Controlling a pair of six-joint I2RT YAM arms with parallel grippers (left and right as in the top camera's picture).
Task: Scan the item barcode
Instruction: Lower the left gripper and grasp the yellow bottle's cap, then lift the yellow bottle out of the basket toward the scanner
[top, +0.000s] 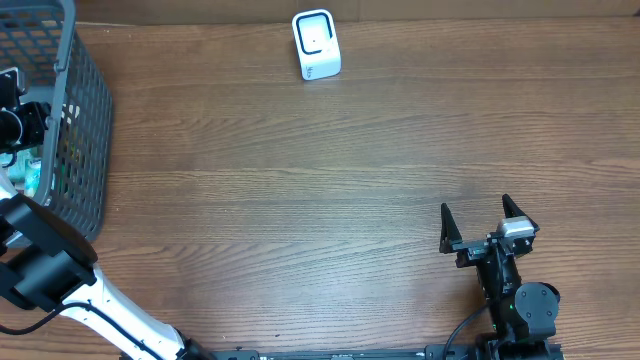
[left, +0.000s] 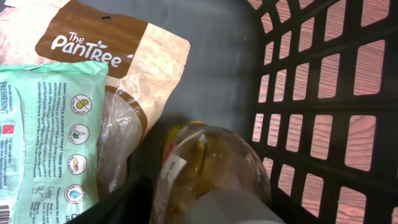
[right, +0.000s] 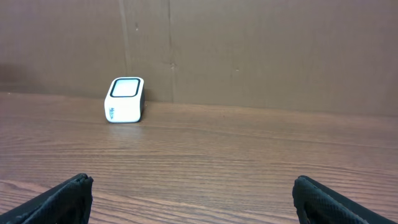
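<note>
At the surface's (top: 300, 200) left edge the basket (top: 88, 120) is sitting, with the left tool (top: 22, 115) hanging inside it right over the bottle (left: 214, 165). Its jaws are about half open. Bottle is lying beside the bag (left: 124, 56), near the wipes (left: 53, 137). It's round and slick, so it's risking rolling out or dragging a neighbour. Right tool (top: 476, 205) is hanging spread wide, scanner (top: 316, 45) well apart.

Wide bare table (top: 300, 200) from basket (top: 85, 130) at left to scanner (top: 316, 45) at far edge. Inside basket, tight: pouch (left: 124, 50), wipes pack (left: 50, 124), bottle (left: 211, 155) packed together (mesh wall just right).
</note>
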